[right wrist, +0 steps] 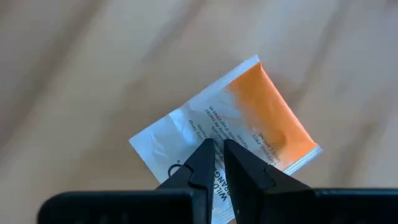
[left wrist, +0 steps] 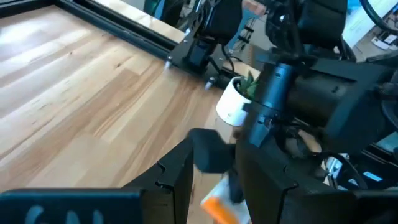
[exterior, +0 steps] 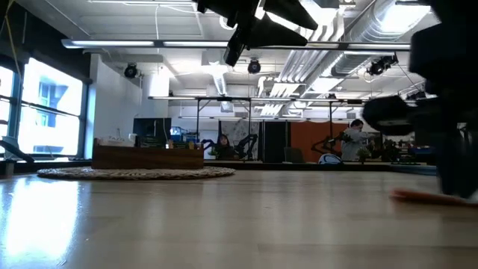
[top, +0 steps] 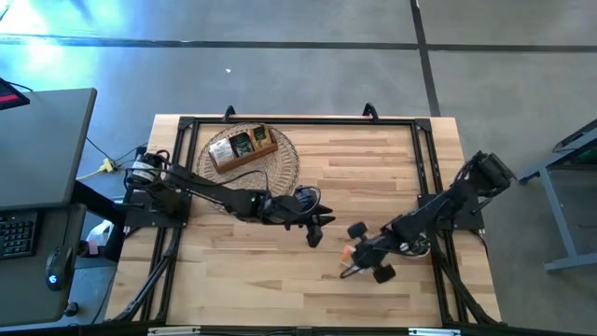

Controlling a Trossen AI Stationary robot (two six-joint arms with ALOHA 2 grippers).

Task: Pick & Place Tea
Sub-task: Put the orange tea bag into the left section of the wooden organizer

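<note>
Sachet: white with an orange half and dark print, flat on the bare wood of the table, right of centre toward the near edge; seen as an orange fleck under the right arm in the high view, a thin orange strip on the boards in the low view.
Right gripper: low over the sachet, fingertips almost together with a thin slit between them, tips overlapping the printed white part; whether pinching it or only resting above, cannot tell.
Left gripper: raised over the middle of the table, just left of the right arm's tool; fingers parted by a moderate gap, nothing between them.
Wooden box: on a round woven mat at the far left of the table, dark and pale sachets inside, compartments not distinguishable.
White pot: small, green plant in it, standing on the table beside the right arm's base.
Background: people at desks across the room, well beyond the table.
</note>
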